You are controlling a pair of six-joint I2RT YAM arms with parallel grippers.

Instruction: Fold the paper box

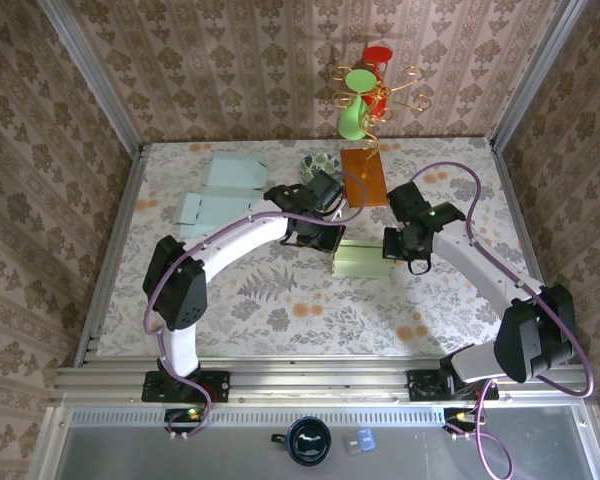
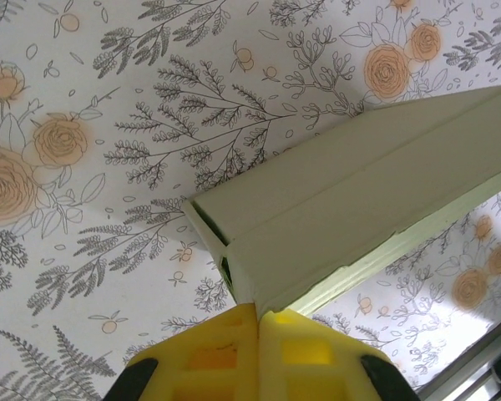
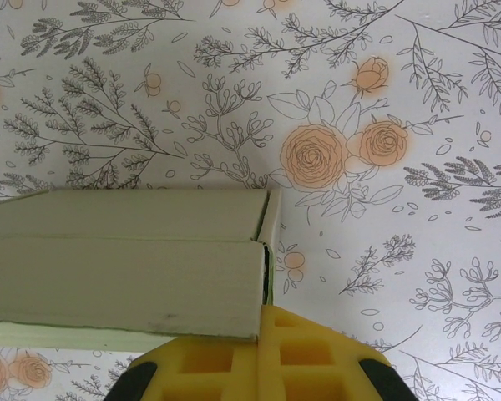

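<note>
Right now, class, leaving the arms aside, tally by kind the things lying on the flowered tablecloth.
Folded box: 1
Flat blanks: 2
Bowl: 1
Ornament: 1
Total: 5

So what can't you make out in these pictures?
- Top view: both ends of the box sit partly under the left gripper and right gripper.
- Left wrist view: the box runs off the right edge; whether the shut gripper pinches any paper is hidden by its fingers.
- Right wrist view: the box is cut off at the left edge.
- Top view: the bowl is partly covered by the left arm.
</note>
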